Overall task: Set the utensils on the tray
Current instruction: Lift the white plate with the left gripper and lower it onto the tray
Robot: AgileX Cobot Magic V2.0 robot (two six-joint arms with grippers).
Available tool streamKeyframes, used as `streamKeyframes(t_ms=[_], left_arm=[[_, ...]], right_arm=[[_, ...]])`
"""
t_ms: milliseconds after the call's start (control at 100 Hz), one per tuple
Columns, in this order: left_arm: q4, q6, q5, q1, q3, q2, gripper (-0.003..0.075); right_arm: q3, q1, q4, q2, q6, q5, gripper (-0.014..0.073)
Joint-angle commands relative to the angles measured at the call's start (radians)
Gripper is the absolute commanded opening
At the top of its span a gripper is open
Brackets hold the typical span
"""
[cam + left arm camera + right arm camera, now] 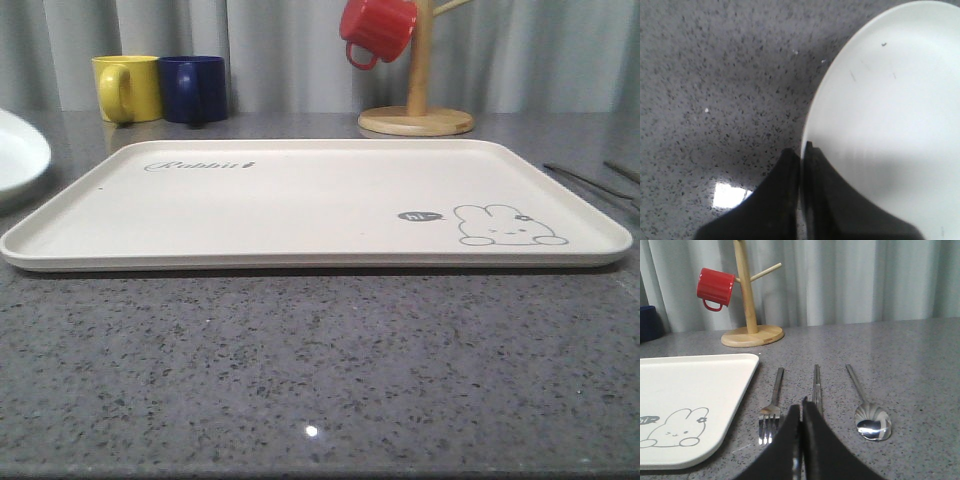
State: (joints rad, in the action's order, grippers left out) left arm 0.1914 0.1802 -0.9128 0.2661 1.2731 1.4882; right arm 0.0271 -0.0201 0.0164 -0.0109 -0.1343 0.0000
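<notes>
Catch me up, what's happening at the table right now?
Only the white plate is being handled. The cream rabbit tray is bare. The fork, chopsticks and spoon lie side by side on the counter beside it. The right gripper is shut, just short of the chopsticks. The left gripper is shut at the white plate's rim.

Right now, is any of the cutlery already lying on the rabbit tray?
No, the fork, chopsticks and spoon all lie on the grey counter beside the tray.

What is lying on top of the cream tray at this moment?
Nothing lies on the tray; its printed surface is bare. The fork, chopsticks and spoon lie on the counter beside it.
</notes>
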Motion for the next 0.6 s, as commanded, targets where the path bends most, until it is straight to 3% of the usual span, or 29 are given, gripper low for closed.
streamKeyframes(t_ms=[0,230,590], left_arm=[[0.071,0.026,0.009,0.003,0.048,-0.080,-0.0019],[0.289,0.141,-0.048,-0.021,0.097,-0.115,-0.0019],[0.309,0.143,-0.015,-0.275,0.099,-0.032,-0.0020]], right_arm=[[0.000,0.006,0.001,-0.018,0.009,-0.080,-0.0069],[0.000,0.006,0.001,-0.018,0.009,-0.080,-0.0069],[0.000,0.006,0.001,-0.018,0.009,-0.080,-0.0069]])
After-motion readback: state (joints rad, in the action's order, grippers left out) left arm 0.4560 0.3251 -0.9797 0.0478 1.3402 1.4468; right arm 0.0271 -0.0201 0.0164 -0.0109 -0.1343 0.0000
